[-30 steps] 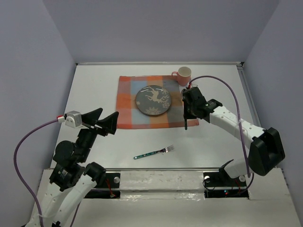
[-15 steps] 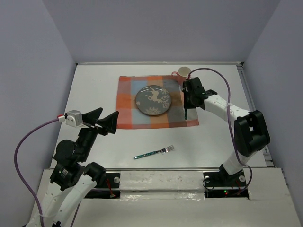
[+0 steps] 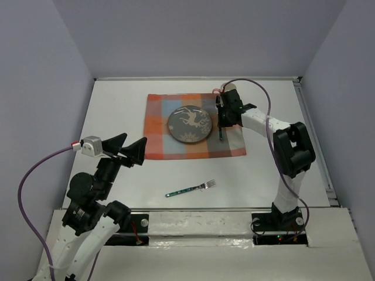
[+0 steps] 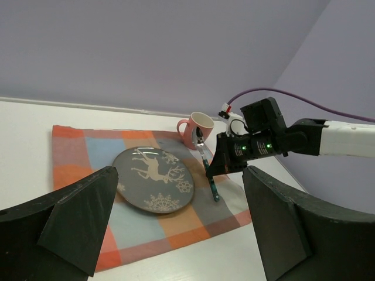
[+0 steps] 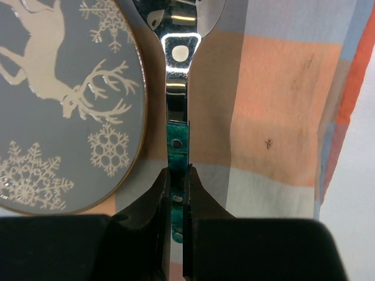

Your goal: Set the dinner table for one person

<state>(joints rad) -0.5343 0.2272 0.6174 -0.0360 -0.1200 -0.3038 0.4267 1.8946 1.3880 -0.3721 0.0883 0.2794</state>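
My right gripper (image 3: 222, 120) is shut on the green handle of a spoon (image 5: 177, 111), held just right of the grey reindeer plate (image 3: 189, 124) over the orange-and-grey plaid placemat (image 3: 161, 146). The spoon also shows in the left wrist view (image 4: 209, 170). A green-handled fork (image 3: 190, 188) lies on the white dinner table (image 3: 117, 111) in front of the placemat. A pink mug (image 3: 225, 89) stands at the placemat's far right corner, partly hidden by the right arm. My left gripper (image 3: 126, 148) is open and empty, raised above the table's left side.
The table's walled edges run along the back and both sides. The right arm's purple cable (image 3: 246, 85) arcs above the mug.
My right gripper has carried the spoon left and away from me, from the placemat's right edge to beside the plate. The left arm has not moved.
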